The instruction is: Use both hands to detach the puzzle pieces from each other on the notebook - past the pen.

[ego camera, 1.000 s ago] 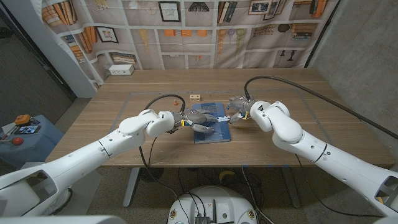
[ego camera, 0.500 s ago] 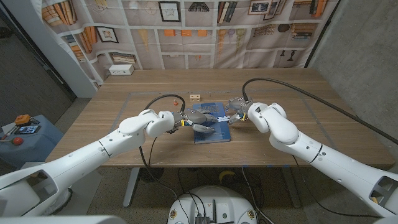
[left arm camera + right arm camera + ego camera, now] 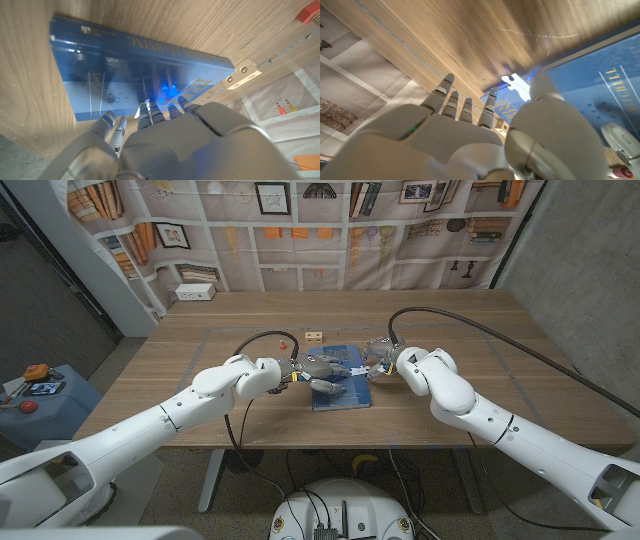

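Left wrist view: notebook lettering unreadable; whether either hand holds anything, cannot tell.

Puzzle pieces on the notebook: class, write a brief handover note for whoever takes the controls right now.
Left hand: over the blue notebook, fingers on the near end of the puzzle pieces; grip not clear.
Right hand: at the notebook's far right corner, fingers and thumb around the white pieces; firm hold not confirmed.
Pieces look joined; whether separation has begun cannot be told.
Left: secure both ends, pull apart.
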{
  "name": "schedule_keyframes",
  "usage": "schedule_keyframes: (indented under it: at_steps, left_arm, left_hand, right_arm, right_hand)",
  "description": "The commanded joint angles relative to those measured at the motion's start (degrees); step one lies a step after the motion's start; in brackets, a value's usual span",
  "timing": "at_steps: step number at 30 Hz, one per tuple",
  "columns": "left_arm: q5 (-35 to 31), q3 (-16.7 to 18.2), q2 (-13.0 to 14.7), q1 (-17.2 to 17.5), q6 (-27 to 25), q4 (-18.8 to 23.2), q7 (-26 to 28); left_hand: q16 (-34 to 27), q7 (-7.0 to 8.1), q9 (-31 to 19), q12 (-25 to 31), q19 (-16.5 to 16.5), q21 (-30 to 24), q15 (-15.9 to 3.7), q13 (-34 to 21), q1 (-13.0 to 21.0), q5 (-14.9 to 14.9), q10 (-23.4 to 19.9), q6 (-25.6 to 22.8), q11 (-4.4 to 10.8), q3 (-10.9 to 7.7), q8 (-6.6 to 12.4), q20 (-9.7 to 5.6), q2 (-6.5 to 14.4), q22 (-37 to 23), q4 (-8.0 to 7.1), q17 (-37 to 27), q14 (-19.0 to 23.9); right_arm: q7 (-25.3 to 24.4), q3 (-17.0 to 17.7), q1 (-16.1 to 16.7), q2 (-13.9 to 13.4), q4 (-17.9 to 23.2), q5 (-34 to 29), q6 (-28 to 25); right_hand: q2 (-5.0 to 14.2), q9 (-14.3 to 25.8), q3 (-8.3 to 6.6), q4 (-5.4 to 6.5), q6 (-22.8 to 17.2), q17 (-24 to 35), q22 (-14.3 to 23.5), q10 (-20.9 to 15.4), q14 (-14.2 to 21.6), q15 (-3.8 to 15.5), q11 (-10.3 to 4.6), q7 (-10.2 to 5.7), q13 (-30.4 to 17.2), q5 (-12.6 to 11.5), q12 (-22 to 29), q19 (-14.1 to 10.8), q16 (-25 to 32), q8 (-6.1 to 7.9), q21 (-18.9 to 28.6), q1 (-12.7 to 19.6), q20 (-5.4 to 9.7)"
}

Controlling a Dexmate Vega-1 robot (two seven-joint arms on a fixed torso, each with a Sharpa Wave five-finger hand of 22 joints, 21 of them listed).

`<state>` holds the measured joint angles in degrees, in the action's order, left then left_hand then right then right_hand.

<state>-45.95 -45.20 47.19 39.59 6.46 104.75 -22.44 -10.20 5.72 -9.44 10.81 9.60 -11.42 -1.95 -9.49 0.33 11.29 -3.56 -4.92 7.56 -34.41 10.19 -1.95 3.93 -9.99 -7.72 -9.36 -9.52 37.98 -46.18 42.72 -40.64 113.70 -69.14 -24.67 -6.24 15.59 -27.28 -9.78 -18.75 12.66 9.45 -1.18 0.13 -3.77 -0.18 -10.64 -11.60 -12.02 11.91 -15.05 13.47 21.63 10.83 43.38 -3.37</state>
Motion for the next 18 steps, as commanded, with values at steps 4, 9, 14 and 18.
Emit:
schedule_keyframes:
  at_steps: [4,9,14,18]
  left_arm:
    - [0.05,-0.08,0.11,0.11,-0.37,0.44,-0.54]
    - [0.03,-0.07,0.10,0.20,-0.54,0.54,-0.61]
    - [-0.04,-0.07,0.08,0.27,-0.70,0.64,-0.64]
    - [-0.09,-0.10,0.04,0.27,-0.75,0.64,-0.63]
  left_hand:
    - [0.11,0.37,-0.28,0.27,8.79,-0.20,-5.89,-0.19,0.53,0.11,-0.53,-0.42,0.22,-0.54,0.25,-4.62,4.98,-0.13,-0.01,-0.12,-2.49]
    - [0.12,0.34,-0.28,0.27,8.72,-0.20,-5.90,-0.20,0.52,0.10,-0.65,-0.49,0.27,-0.61,0.24,-4.62,4.97,-0.13,0.01,-0.12,-2.46]
    - [0.15,0.40,-0.28,0.24,8.66,-0.20,-5.87,-0.20,0.52,0.09,-0.65,-0.54,0.16,-0.68,0.22,-4.60,4.96,-0.13,0.04,-0.13,-2.47]
    - [0.15,0.41,-0.28,0.22,8.63,-0.20,-5.89,-0.20,0.52,0.08,-0.68,-0.56,0.20,-0.73,0.21,-4.57,4.95,-0.14,0.06,-0.13,-2.42]
  right_arm:
    - [-2.15,-0.71,-0.24,0.53,-1.59,0.23,0.00]
    - [-3.57,-0.79,-0.18,0.52,-1.78,0.33,0.02]
    - [-4.77,-0.81,0.05,0.62,-1.82,0.28,-0.33]
    - [-5.64,-0.87,0.19,0.61,-1.93,0.29,-0.43]
  right_hand:
    - [0.35,0.41,0.13,0.08,-1.79,0.39,0.21,-1.20,0.93,0.00,-0.20,-0.50,-0.22,0.24,0.42,-0.87,0.41,1.10,0.41,1.10,0.19]
    - [0.67,0.54,0.03,0.02,-2.90,0.45,0.21,-1.56,1.27,0.30,-0.58,-1.09,-0.23,0.30,0.44,-1.23,0.55,1.78,0.45,1.73,0.38]
    - [0.83,0.67,0.01,-0.05,-4.01,0.50,0.20,-2.12,1.74,0.72,-0.62,-1.18,-0.23,0.41,0.52,-1.57,0.73,2.47,0.47,2.34,0.58]
    - [0.88,0.68,0.08,-0.07,-5.14,0.54,0.20,-2.89,2.31,0.98,-0.89,-1.49,-0.22,0.54,0.67,-1.94,0.94,3.11,0.49,2.85,0.81]
